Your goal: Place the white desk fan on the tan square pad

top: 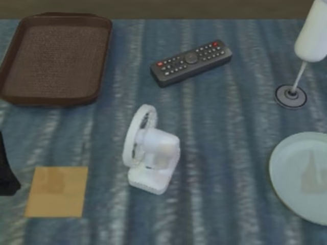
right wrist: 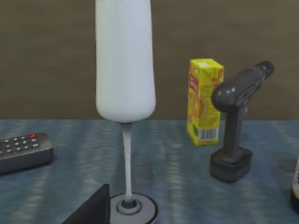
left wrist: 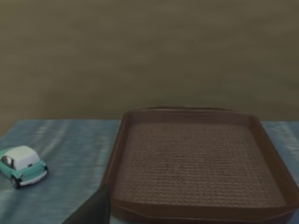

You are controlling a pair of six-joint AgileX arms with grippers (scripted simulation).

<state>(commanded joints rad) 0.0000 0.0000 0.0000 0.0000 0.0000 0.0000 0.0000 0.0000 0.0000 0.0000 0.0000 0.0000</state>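
The white desk fan [top: 152, 151] stands upright near the table's middle, its ring grille facing the left side and its base on the cloth. The tan square pad [top: 56, 191] lies flat at the front left, bare, a short way left of the fan. My left arm [top: 6, 173] is parked at the table's left edge, just left of the pad; a dark part of the left gripper [left wrist: 91, 212] shows in its wrist view, facing the brown tray. My right arm is outside the top view; a dark part of the right gripper [right wrist: 91, 210] shows beside the lamp's base. Neither holds anything.
A dark brown rimmed tray [top: 55, 58] sits at the back left, a black remote [top: 190, 62] behind the fan. A white lamp [top: 308, 46] and a pale round plate [top: 304, 176] stand at the right. Farther off are a toy car [left wrist: 22, 165], a juice carton [right wrist: 204, 108] and a drill [right wrist: 236, 126].
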